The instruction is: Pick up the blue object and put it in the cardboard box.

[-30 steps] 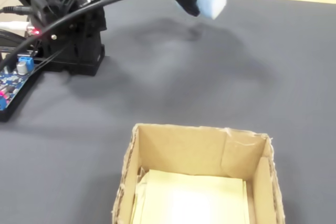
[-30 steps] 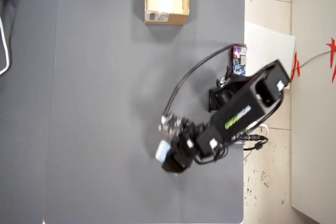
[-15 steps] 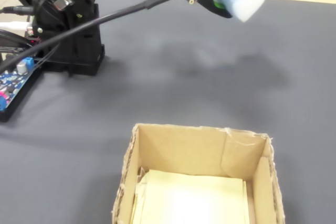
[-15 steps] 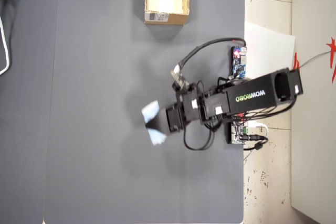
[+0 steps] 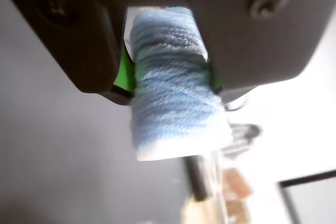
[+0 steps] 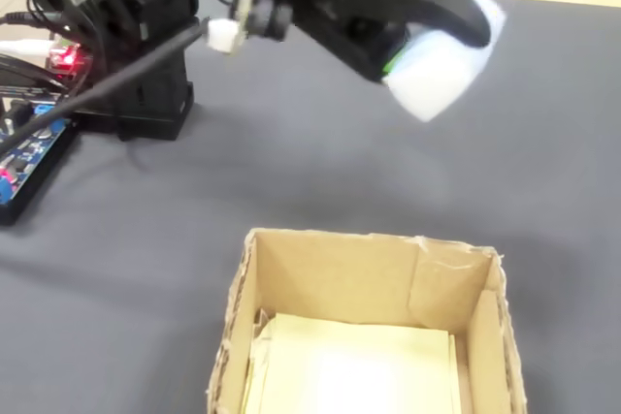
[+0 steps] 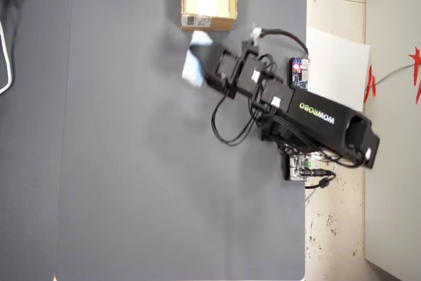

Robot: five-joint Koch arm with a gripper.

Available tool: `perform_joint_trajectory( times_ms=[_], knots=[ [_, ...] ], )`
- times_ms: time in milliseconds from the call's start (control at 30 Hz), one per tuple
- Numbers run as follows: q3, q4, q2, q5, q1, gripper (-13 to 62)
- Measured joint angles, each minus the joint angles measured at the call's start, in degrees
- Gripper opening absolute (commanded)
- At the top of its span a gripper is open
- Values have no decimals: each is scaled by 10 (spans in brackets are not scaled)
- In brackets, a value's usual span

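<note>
My gripper (image 5: pixel 170 85) is shut on the blue object (image 5: pixel 173 98), a pale blue ribbed yarn-like lump squeezed between the dark jaws with green pads. In the fixed view the blue object (image 6: pixel 437 70) hangs in the air in the gripper (image 6: pixel 412 60), beyond the far wall of the cardboard box (image 6: pixel 359 249). From overhead the blue object (image 7: pixel 195 64) is held by the gripper (image 7: pixel 200 64) above the mat, just short of the cardboard box (image 7: pixel 209 23), whose labelled side faces it. The box stands open with a pale yellowish inside.
A dark grey mat (image 7: pixel 131 162) covers the table. The arm's base and circuit boards (image 7: pixel 299 74) with loose cables sit at the mat's right edge overhead; in the fixed view they are at the upper left (image 6: pixel 58 55).
</note>
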Motion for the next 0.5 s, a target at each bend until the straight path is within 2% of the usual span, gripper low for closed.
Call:
perform_joint_trajectory(
  times_ms=[33, 367, 500],
  knots=[
    [-48, 36, 4, -18, 36, 122],
    [-127, 142, -7, -47, 174, 122],
    [-181, 175, -72, -47, 215, 122]
  ],
)
